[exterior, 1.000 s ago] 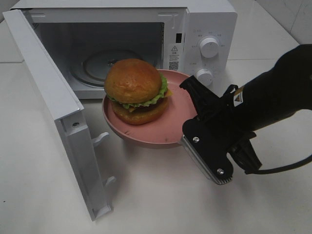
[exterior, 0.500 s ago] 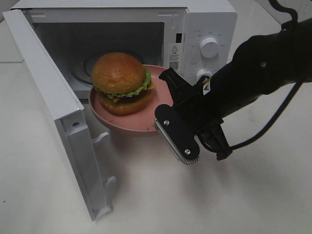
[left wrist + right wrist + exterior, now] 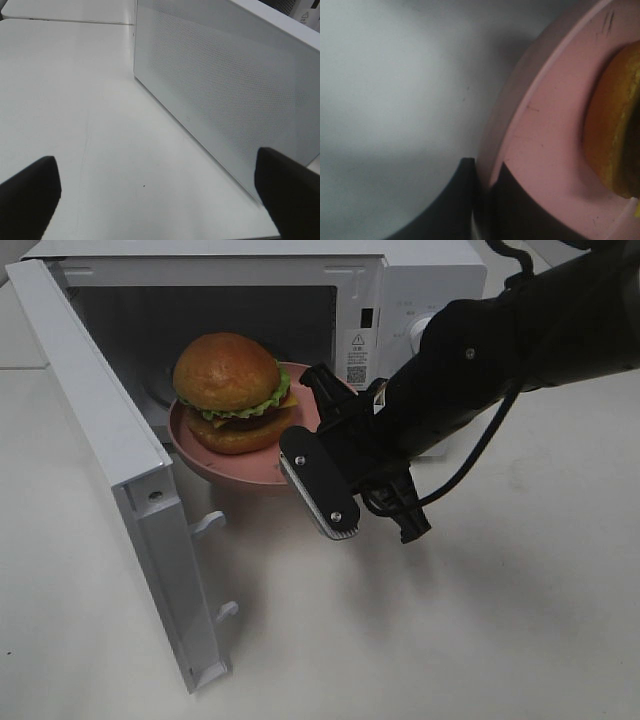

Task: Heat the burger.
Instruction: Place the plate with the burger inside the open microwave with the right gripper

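The burger [image 3: 228, 390], a glossy brown bun with green lettuce, sits on a round pink plate [image 3: 262, 468]. My right gripper [image 3: 302, 428] is shut on the plate's near rim and holds it in the air at the mouth of the open microwave [image 3: 430, 280]. In the right wrist view the plate's rim [image 3: 540, 150] sits between my dark fingers [image 3: 465, 200], with the bun's edge [image 3: 610, 130] beside it. My left gripper [image 3: 160, 200] is open and empty over the table, outside the microwave door [image 3: 225, 85]. It is out of the exterior view.
The microwave door [image 3: 110, 460] swings out toward the front left, with latch hooks on its edge. Two control knobs [image 3: 428, 335] are on the microwave's right panel, partly behind my right arm. White table [image 3: 480, 640] lies in front and to the right.
My right gripper has carried the plate and burger left and back, from in front of the microwave to its opening. The arm now covers the knobs.
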Controlling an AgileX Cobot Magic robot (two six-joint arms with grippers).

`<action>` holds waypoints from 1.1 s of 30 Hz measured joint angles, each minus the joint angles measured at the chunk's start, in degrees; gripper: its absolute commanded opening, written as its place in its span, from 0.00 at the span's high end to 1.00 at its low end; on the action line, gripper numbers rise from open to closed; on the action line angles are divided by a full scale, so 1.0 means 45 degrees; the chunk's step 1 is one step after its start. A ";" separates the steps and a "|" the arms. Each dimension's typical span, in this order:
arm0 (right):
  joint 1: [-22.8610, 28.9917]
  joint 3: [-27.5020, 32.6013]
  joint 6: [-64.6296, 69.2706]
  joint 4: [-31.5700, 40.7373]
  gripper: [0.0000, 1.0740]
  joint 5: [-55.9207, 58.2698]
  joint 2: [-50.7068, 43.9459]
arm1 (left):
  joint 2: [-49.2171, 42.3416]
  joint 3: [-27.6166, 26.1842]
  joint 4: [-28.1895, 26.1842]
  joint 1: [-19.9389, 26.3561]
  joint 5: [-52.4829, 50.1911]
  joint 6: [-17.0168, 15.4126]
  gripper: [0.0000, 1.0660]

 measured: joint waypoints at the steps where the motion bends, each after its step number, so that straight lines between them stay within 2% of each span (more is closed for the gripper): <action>1: 0.0000 0.0000 0.0000 0.0000 1.00 0.0000 0.0000 | 0.0000 0.0000 0.0000 0.0000 0.0000 0.0000 0.08; 25: 0.0000 -0.3336 0.0955 -0.0102 0.99 0.0828 0.2483 | 0.0000 0.0000 0.0000 0.0000 0.0000 0.0000 0.08; 33: 0.0000 -0.4749 0.3349 -0.1961 0.99 0.1528 0.3285 | 0.0000 0.0000 0.0000 0.0000 0.0000 0.0000 0.08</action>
